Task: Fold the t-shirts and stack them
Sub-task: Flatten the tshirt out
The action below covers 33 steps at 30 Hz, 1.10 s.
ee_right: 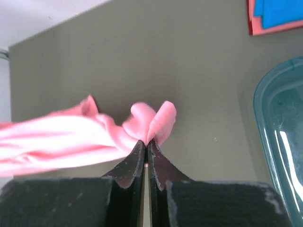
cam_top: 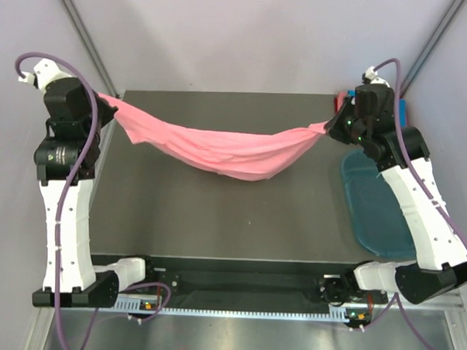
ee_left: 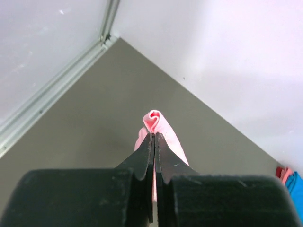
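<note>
A salmon-pink t-shirt [cam_top: 227, 150] hangs in a sagging band above the dark table [cam_top: 216, 221], stretched between both arms. My left gripper [cam_top: 99, 101] is shut on its left end at the table's far left corner; a pink fold [ee_left: 155, 124] pokes out past the pinched tips [ee_left: 155, 136]. My right gripper [cam_top: 329, 125] is shut on the right end near the far right corner, with bunched pink cloth [ee_right: 151, 120] just beyond its tips [ee_right: 146, 143]. A folded blue t-shirt [ee_right: 279, 10] lies on a folded reddish-pink one [ee_right: 272, 28] at the far right corner.
A translucent teal plastic tub [cam_top: 375, 204] sits along the table's right side, under the right arm; its rim [ee_right: 265, 123] shows in the right wrist view. White walls and metal frame rails [ee_left: 61, 80] close in the table's far edges.
</note>
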{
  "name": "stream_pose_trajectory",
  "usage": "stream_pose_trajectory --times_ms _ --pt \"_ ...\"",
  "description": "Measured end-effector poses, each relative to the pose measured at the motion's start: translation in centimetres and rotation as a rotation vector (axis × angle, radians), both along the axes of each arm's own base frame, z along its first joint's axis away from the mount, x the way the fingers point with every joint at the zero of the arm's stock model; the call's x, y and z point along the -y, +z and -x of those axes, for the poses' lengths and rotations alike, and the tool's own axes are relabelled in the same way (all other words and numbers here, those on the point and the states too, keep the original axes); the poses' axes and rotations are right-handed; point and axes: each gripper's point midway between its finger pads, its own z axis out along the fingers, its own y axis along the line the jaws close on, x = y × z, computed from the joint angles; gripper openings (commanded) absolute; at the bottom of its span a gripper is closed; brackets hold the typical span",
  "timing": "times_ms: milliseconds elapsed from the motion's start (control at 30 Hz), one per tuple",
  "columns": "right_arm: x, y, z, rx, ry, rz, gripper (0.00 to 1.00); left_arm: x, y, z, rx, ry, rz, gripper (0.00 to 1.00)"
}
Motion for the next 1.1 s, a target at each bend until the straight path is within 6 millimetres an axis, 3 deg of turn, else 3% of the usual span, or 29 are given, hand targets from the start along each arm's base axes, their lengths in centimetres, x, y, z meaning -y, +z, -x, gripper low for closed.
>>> stream_pose_trajectory --times_ms 100,267,367,433,500,633,733,833,967,1000,1033,1100 --pt "0.6 2.5 0.0 0.059 -0.028 -0.005 0.00 -0.4 1.2 1.3 0.033 0.023 -0.015 0.00" --pt "1.4 6.5 -1.0 0.156 -0.066 -0.023 0.00 -0.7 1.5 2.3 0.036 0.036 -0.023 0.00" --pt "0.7 6.3 -2.7 0.152 -0.057 -0.017 0.00 -0.4 0.6 1.5 0.015 0.018 -0.015 0.00" --pt "-0.1 4.1 -4.1 0.107 -0.037 -0.002 0.00 0.1 -1.3 0.7 -0.029 -0.008 -0.001 0.00" --pt "-1.0 -0.3 -5.4 0.010 -0.007 0.029 0.00 0.6 -4.1 -0.4 -0.087 -0.036 0.017 0.00" --pt "-1.4 -12.2 -5.7 -0.258 0.042 0.125 0.00 1.2 -12.4 -2.4 -0.288 -0.078 0.063 0.00" --pt "-0.9 -17.8 -5.1 -0.405 0.071 0.161 0.00 1.1 -16.9 -3.2 -0.408 -0.081 0.099 0.00" --pt "-0.9 -19.3 -6.4 -0.442 0.103 0.157 0.00 1.2 -17.6 -3.7 -0.420 -0.086 0.119 0.00" --pt "-3.3 -17.9 -11.3 -0.357 0.164 0.100 0.06 1.7 -16.7 -4.7 -0.369 -0.109 0.142 0.00" --pt "-3.8 -17.5 -12.2 -0.332 0.176 0.089 0.09 1.8 -16.7 -4.8 -0.364 -0.113 0.147 0.00" --pt "-4.2 -17.2 -13.1 -0.308 0.185 0.083 0.23 1.9 -16.6 -4.9 -0.360 -0.116 0.150 0.00" --pt "-4.5 -16.8 -13.8 -0.280 0.191 0.074 0.32 1.9 -16.5 -5.1 -0.350 -0.118 0.152 0.00"
